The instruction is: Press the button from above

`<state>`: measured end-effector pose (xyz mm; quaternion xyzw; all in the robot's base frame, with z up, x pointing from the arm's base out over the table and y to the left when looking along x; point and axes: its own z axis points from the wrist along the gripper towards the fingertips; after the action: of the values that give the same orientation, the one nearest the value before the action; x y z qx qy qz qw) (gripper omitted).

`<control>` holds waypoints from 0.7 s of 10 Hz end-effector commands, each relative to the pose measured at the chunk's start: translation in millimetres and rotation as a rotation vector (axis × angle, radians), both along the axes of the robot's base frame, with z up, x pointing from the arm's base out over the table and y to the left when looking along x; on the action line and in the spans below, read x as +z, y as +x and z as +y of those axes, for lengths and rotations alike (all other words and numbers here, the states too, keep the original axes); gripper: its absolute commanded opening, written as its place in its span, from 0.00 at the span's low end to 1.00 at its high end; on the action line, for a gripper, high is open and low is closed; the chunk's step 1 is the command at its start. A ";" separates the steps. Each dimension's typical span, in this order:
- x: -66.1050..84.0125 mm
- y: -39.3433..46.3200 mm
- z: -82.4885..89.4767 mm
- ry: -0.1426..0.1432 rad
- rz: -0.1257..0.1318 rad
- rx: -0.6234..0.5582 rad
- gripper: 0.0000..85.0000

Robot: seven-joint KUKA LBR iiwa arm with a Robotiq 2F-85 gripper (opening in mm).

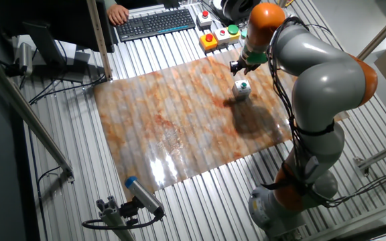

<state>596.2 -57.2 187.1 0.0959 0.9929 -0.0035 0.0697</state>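
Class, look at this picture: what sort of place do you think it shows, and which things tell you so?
Probably a robotics lab or test bench. A grey and orange robot arm reaches over a ribbed metal table, a black computer keyboard lies at the far edge, and a small white cube with a green button sits on a marbled orange mat.

Robotics lab: KUKA arm (320, 80), slatted metal table (179, 194), keyboard (156, 23), e-stop boxes (210, 40).

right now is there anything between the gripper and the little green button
No. In the fixed view only bare marbled mat shows between the gripper and the button.
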 end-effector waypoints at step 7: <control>12.2 -6.4 -1.4 0.011 0.015 0.003 0.60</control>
<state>589.7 -58.4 199.4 0.0947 0.9935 0.0022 0.0625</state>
